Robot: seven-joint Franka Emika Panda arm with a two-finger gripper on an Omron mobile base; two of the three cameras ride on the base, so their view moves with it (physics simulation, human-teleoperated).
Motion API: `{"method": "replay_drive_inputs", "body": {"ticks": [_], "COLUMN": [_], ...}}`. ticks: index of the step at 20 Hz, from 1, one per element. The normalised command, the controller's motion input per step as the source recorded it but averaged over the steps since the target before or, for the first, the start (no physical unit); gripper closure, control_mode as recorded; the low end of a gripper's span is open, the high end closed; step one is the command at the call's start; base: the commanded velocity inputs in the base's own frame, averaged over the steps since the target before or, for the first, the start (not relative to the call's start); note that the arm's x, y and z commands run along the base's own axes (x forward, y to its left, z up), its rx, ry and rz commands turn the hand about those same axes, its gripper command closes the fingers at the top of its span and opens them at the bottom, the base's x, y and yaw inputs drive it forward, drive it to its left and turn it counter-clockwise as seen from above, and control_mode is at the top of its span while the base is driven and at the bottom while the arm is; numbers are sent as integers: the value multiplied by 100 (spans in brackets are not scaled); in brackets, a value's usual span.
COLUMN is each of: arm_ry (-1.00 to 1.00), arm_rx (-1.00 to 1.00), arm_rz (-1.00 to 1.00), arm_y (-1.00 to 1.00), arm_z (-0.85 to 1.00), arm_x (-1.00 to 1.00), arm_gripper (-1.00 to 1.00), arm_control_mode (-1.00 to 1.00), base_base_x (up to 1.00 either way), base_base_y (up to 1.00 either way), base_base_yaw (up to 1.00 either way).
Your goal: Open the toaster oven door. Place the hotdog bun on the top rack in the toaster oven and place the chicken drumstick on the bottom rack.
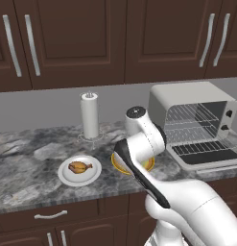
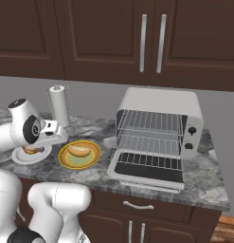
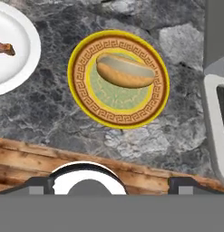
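Taking the yellow plate (image 3: 88,106) as landmark: on its left stands the white plate (image 1: 67,178), and the chicken drumstick (image 1: 78,167) lies on it. The hotdog bun (image 3: 125,70) lies on the yellow plate itself. The gripper (image 3: 111,181) hangs above this plate with its fingers spread wide and nothing between them. To the right of the plate is the toaster oven (image 2: 158,102); the toaster oven door (image 2: 147,172) is folded down flat, and the top rack (image 2: 149,122) and bottom rack (image 2: 148,144) are bare.
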Motion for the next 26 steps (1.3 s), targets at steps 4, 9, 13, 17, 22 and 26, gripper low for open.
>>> {"method": "replay_drive_inputs", "body": {"ticks": [4,9,13,17,22,26], "arm_ry": [0,-3,0,0,0,0], "arm_rx": [11,6,3,0,0,0], "arm_rz": [36,26,16,12,10,10], "arm_y": [25,41,50,55,45,49], "arm_z": [1,0,0,0,-2,-9], "arm_x": [0,13,27,37,26,24], "arm_gripper": [-100,-100,-100,-100,-100,-100], "arm_control_mode": [-100,-100,-100,-100,-100,-100], "base_base_x": [0,0,0,0,0,0], "base_base_y": [0,0,0,0,0,0], "base_base_yaw": [0,0,0,0,0,0]}}
